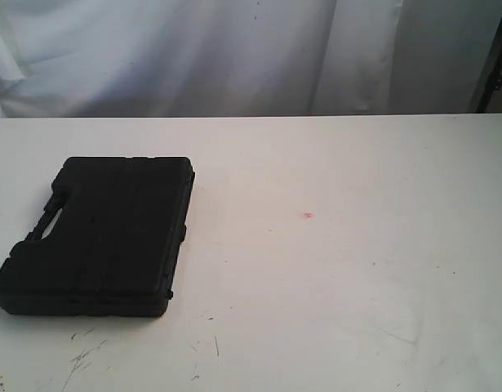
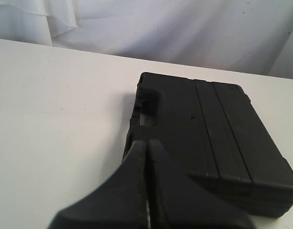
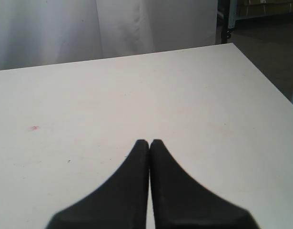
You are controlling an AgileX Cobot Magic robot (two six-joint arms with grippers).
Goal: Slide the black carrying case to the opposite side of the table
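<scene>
The black carrying case lies flat on the left part of the white table, its handle side facing left. Neither gripper shows in the exterior view. The left wrist view has the case close ahead, and my left gripper is shut with nothing in it, its tips in front of the case's handle-side corner; whether they touch it I cannot tell. My right gripper is shut and holds nothing, above bare table away from the case.
A small red mark sits near the table's middle. Dark scuffs mark the front left. White curtain hangs behind the far edge. The table's right edge drops to a dark floor.
</scene>
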